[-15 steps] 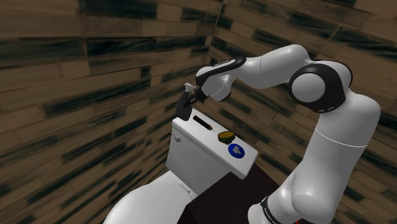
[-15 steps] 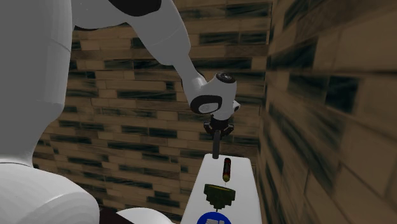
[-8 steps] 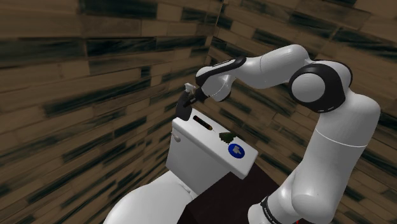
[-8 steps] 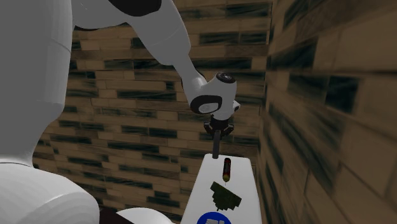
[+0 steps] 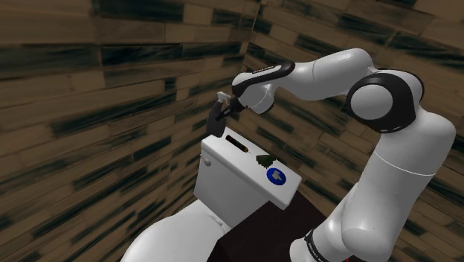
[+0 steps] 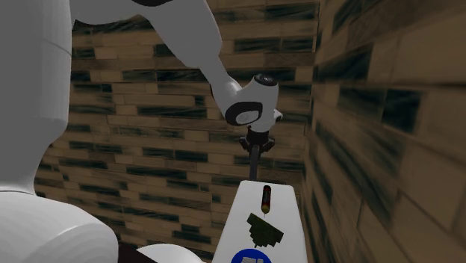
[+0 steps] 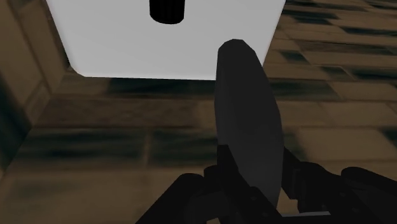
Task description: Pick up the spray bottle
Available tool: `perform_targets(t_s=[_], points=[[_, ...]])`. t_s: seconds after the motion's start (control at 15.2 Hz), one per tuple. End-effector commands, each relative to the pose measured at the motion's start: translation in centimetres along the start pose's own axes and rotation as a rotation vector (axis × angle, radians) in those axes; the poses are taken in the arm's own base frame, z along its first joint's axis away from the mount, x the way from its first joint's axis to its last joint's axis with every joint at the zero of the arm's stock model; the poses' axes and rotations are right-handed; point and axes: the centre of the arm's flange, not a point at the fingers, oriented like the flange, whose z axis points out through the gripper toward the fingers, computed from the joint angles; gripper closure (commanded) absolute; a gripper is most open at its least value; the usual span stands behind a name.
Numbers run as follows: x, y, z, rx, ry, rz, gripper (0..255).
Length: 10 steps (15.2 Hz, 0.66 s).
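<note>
Hovering end effector, white-marked blue disc

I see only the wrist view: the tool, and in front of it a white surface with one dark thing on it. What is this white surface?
Observer: It is the lid of a white toilet tank. The tool hangs over the end farthest from the stand.
Operator: What lies on it?
Observer: Three things in a row: a dark cylinder nearest the tool, then a dark green object, then a blue disc.
Operator: Does the tool touch the cylinder?
Observer: No. In the second exterior view a gap shows between its tip and the cylinder.
</note>
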Motion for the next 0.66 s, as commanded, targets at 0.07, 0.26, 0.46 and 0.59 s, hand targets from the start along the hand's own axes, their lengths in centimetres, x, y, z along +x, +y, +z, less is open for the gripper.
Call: perform_targets(t_s=[0.07,0.26,0.46,0.59], points=[[0.8,-0.1,-1.4,0.000,0.000,0.000,255],[1.6,-0.2,-2.7,0.000,0.000,0.000,255],[2.4,-0.3,-4.1,0.000,0.000,0.000,255],[2.5,-0.3,-4.2,0.000,0.000,0.000,255]])
